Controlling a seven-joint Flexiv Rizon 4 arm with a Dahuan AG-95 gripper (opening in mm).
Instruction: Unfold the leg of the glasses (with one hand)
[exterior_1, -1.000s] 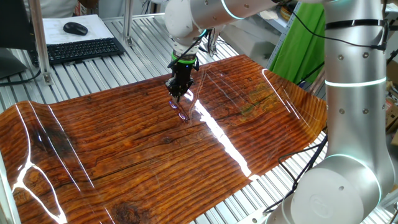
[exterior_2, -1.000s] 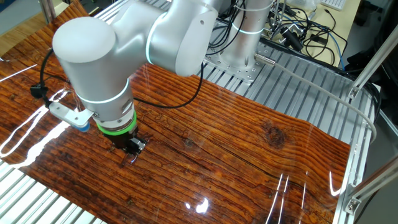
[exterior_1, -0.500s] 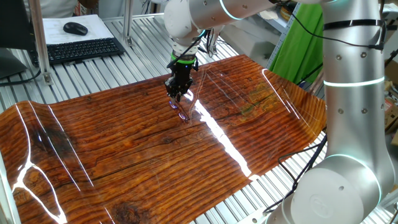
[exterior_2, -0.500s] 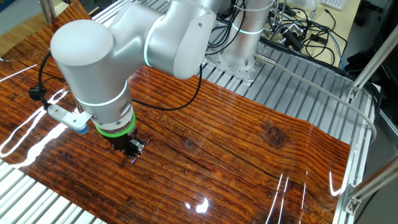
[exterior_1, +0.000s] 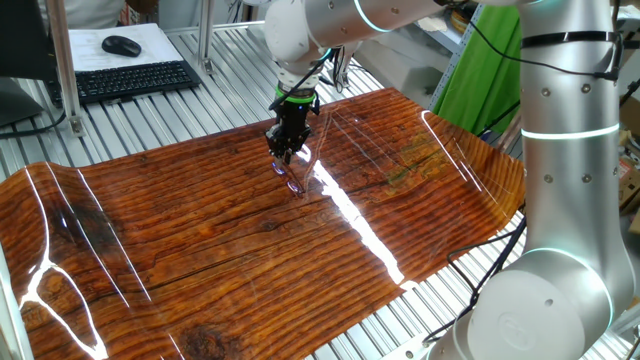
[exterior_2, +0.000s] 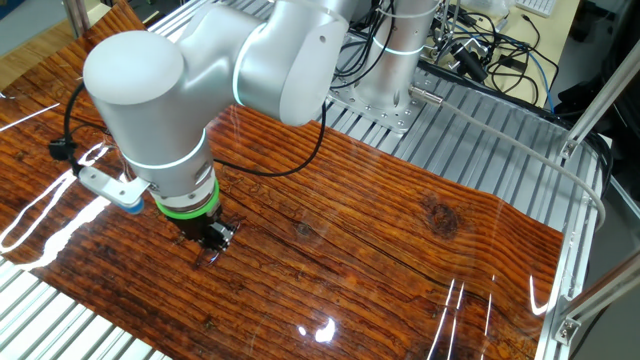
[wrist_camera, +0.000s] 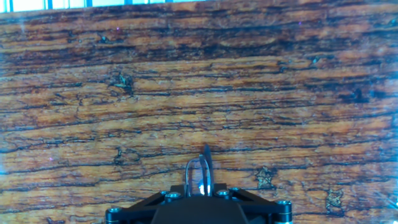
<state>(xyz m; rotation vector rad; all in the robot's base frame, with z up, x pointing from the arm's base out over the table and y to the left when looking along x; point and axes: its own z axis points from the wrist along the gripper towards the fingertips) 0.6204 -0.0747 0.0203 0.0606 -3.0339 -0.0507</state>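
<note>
Barely anything has moved since half a second ago: the gripper (exterior_1: 287, 153) hangs over the same patch of table (exterior_1: 200, 230) in both fixed views, perhaps a hair lower than a second ago.

Going left to right in the first fixed view, a keyboard (exterior_1: 125, 80) and mouse (exterior_1: 121, 45) sit off the board at ten o'clock, then comes the gripper near the middle, with the glasses (exterior_1: 291, 177) lying just below its tips at about six o'clock, their purple lenses glinting. Whether the fingers touch them, that view cannot settle.

In the hand view a thin dark wire loop (wrist_camera: 199, 174) rises from between the finger bases at six o'clock, so the jaws look drawn narrow around a part of the frame (leg or rim, too small to tell).

To do the step well, I judge the grip must stay light and close to the hinge, with the sweep following the hinge's own arc so the leg swings out instead of the whole pair skidding over the glossy wood. One hand means the table alone braces the frame, so slight downward pressure on the lenses' side would help.

The arm (exterior_2: 160, 110) reaches out with the wrist pointing straight down, green ring just above the fingers, which stand near vertical over the table.
</note>
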